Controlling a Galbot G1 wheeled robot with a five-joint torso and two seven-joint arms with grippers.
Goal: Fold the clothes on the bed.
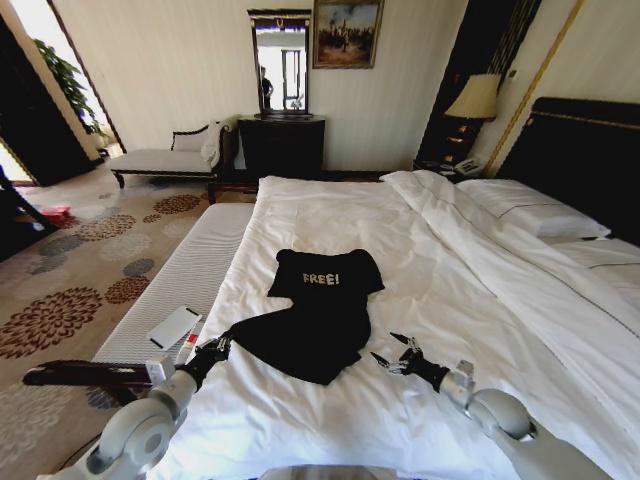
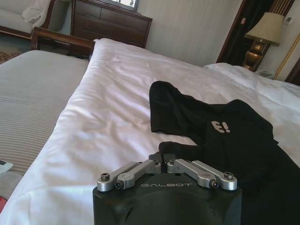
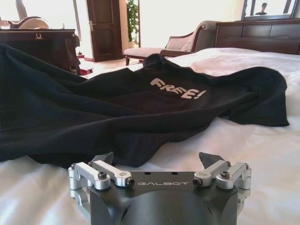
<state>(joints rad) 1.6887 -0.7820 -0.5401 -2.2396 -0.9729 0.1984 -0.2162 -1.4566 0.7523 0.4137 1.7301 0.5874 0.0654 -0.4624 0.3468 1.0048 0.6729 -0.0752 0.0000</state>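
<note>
the black top (image 1: 322, 312) lies on the white duvet of the bed (image 1: 330, 215), near the foot edge, with its "free!" lettering facing up and upright as seen by the robot. it is not flat: the chest part sits spread out, while the lower part is bunched and pulled into a skewed flap toward the left tool (image 1: 218, 347).

the left tool sits at the top's left corner. in the left wrist view its fingers are drawn together on a fold of the black fabric (image 2: 187, 150), so it looks clamped on the top. the right tool (image 1: 393, 354) rests low over the duvet just beside the top's right edge, not touching it; in the right wrist view its fingers (image 3: 105, 159) stand apart with the dark hem lying just ahead of them.

by my reading the fold is only starting: one corner is taken, the other is not, and no neat crease shows yet. the next move calls for the right tool to slide forward under or onto the hem in front of it and pinch only the black cloth, not the duvet beneath. after that both corners would need lifting together and carrying toward the lettering. soft fabric like this will likely sag and drag, and a one-sided pull would skew it further.

a striped bench (image 1: 190, 270) stands beyond the left tool, beside the bed.
</note>
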